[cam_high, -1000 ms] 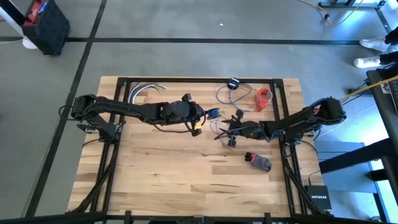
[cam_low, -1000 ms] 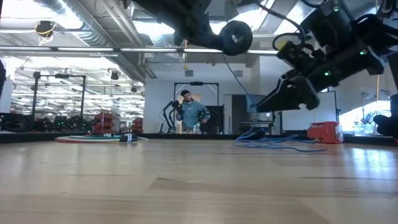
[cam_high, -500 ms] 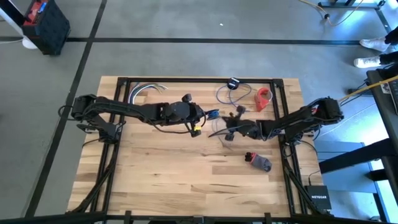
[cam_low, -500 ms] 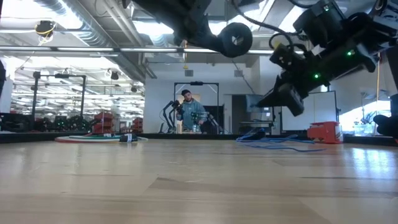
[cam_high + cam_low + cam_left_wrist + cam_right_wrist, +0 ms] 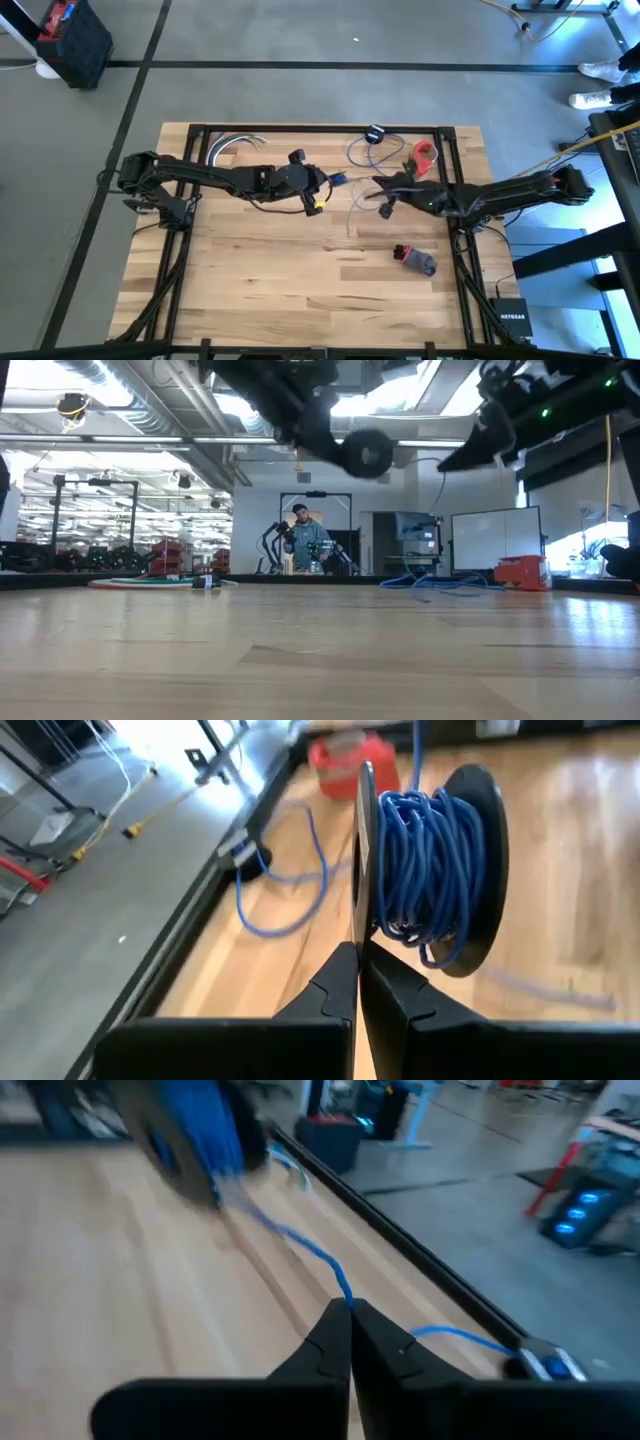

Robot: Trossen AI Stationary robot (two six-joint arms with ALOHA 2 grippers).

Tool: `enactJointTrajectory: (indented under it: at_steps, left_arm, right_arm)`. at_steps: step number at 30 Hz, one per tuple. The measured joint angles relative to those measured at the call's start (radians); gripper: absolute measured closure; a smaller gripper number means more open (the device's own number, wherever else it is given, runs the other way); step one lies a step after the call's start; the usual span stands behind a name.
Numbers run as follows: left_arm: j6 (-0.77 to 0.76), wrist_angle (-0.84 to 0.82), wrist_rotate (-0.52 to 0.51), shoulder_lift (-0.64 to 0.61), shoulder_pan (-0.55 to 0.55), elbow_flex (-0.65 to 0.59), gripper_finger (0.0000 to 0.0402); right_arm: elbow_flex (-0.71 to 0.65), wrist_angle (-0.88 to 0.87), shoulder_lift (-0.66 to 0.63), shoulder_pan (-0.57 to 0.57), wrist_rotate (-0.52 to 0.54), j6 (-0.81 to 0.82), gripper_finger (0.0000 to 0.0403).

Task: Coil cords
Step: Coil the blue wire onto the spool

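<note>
A thin blue cord is partly wound on a black spool (image 5: 430, 870), which hangs over the table's middle (image 5: 340, 180). My left gripper (image 5: 358, 955) is shut on the spool. To its right, my right gripper (image 5: 347, 1312) (image 5: 382, 186) is shut on the free cord (image 5: 300, 1245), high above the table in the low view (image 5: 480, 445). The rest of the cord lies in a loose loop (image 5: 365, 155) on the far part of the table and ends in a small dark plug (image 5: 376, 133). My left gripper pinches the rim of the spool's near flange (image 5: 362, 925) between its two fingers, coming tipped down from the table's left. The spool stands on edge, lifted clear of the table. My right gripper pinches a single strand of the cord (image 5: 346, 1298) at its fingertips, coming from the table's right and slightly tipped down. From there the strand runs through the air to the spool (image 5: 190, 1130), clear of the table.
A red object (image 5: 425, 157) sits at the far right, next to the cord's loop. A grey and red item (image 5: 417, 260) lies near the right front. A bundle of pale cables (image 5: 235, 145) lies at the far left. Black frame rails edge the table.
My right gripper has risen and drawn toward the table's far right, and has shut on the cord. The spool in my left gripper has dipped a little.
</note>
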Motion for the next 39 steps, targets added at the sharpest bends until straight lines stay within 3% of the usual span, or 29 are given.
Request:
enactJointTrajectory:
  at_steps: [5,13,19,28,39]
  left_arm:
    - [0.060,0.034,-0.033,0.069,0.021,0.000,0.0400]
    - [0.112,0.061,-0.075,0.154,0.042,0.049,0.0400]
    - [0.128,0.086,-0.075,0.191,0.039,0.080,0.0400]
    - [0.115,0.083,-0.072,0.194,0.038,0.083,0.0400]
    - [0.095,0.092,-0.038,0.190,0.024,0.083,0.0400]
  right_arm:
    - [0.005,0.038,-0.059,0.000,-0.067,0.048,0.0400]
    - [0.037,0.165,-0.005,-0.001,-0.206,0.096,0.0401]
    - [0.057,0.233,0.081,-0.002,-0.222,0.100,0.0401]
    - [0.059,0.483,0.270,-0.002,-0.276,0.120,0.0400]
    - [0.179,0.489,0.474,-0.002,-0.243,0.039,0.0400]
